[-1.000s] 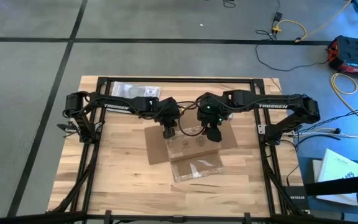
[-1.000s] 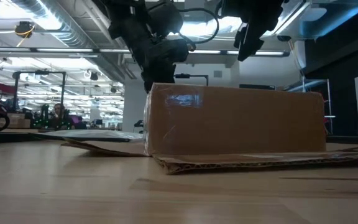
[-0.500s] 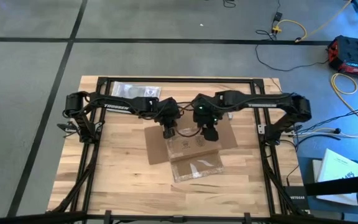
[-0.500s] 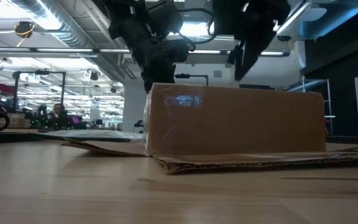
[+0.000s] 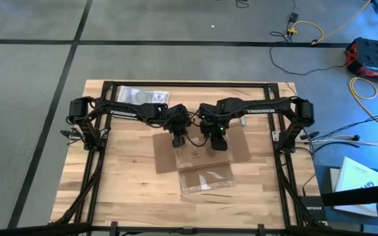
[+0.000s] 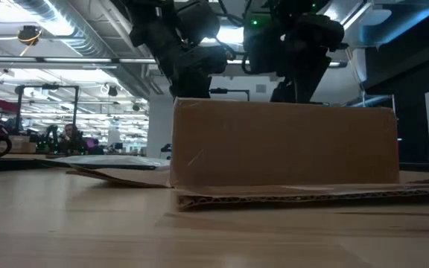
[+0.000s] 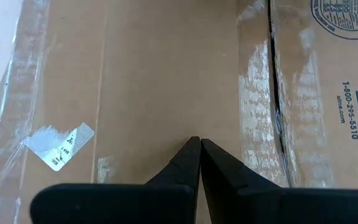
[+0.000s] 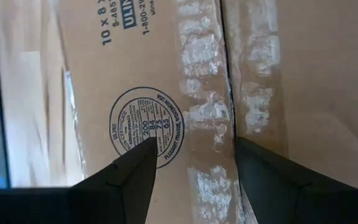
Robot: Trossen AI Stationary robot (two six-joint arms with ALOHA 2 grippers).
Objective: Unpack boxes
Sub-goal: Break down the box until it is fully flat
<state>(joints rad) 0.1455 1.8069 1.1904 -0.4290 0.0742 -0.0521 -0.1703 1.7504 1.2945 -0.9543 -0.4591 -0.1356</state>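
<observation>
You have the cardboard box point(image 5: 199, 154) lying near the middle of the table point(image 5: 110, 190), its flaps spread flat on the wood around it and its top panels closed, with shiny clear tape along the centre seam. Your left gripper point(image 5: 178, 140) sits over the box's left part with its two fingers point(image 7: 191, 163) pressed together to a single point — in the left wrist view that point stands just above plain brown cardboard, beside the taped seam, with a torn scrap of white tape point(image 7: 62, 144) off to one side. Whether the tip actually touches the panel, you cannot tell. Your right gripper point(image 5: 217, 142) hangs over the box just beside the left one, its fingers point(image 8: 135, 165) apart and holding nothing — the right wrist view shows them straddling the taped seam, one finger over the round printed stamp point(image 8: 146, 126). From the low view both grippers stand right at the box's top edge. A clear plastic bag point(image 5: 140, 96) lies at the table's far edge, well apart from the box.
</observation>
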